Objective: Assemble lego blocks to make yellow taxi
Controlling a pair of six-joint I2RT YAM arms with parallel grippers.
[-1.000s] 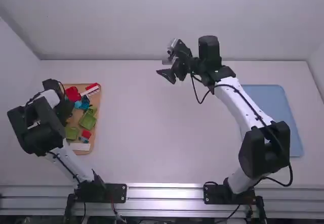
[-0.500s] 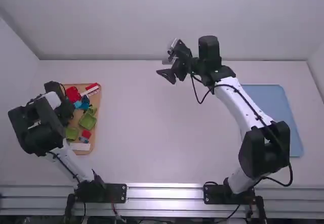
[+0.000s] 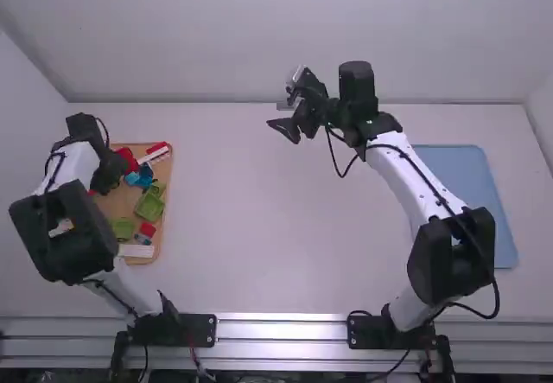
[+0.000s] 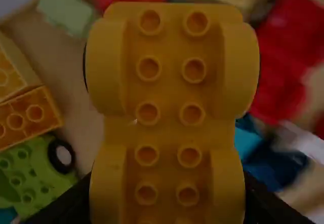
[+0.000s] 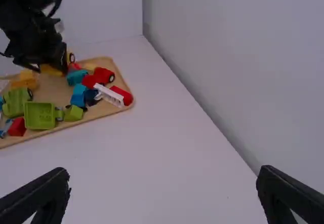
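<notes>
"pale walls meet a smooth white table (image 3: pixel 259 219) in the high view. what's hard to see?"

"plenty at the left. the left arm (image 3: pixel 62 232) covers part of the wooden tray (image 5: pixel 59 90), so i can't make out every block under it. in the left wrist view the yellow car-shaped block (image 4: pixel 169 92) runs off the bottom edge and hides whatever lies behind it, and the red pieces (image 4: pixel 283 57) are too blurred to sort."

"so where's that yellow one?"

"gripped by the left gripper (image 3: pixel 109 174), over the tray. dark fingers press in on both sides of it."

"and the right gripper (image 3: pixel 281 130)?"

"out past the middle of the table, fingers spread wide with bare tabletop between them in its wrist view."

"what else is in the tray?"

"a square, open-topped green box (image 5: pixel 39 116), a ribbed white piece (image 5: pixel 108 95) beside a red block (image 5: pixel 121 95), a red wheeled piece (image 5: pixel 104 75), and a long white block (image 3: pixel 136 251) at the near end. over at the right there's a flat blue tray (image 3: pixel 467 197) with rounded corners."

"textures?"

"wood grain's too faint to read. the yellow block is matt plastic, with bulging rounded sides and two rows of ring-shaped knobs; the orange block (image 4: pixel 30 117) has rings too."
</notes>
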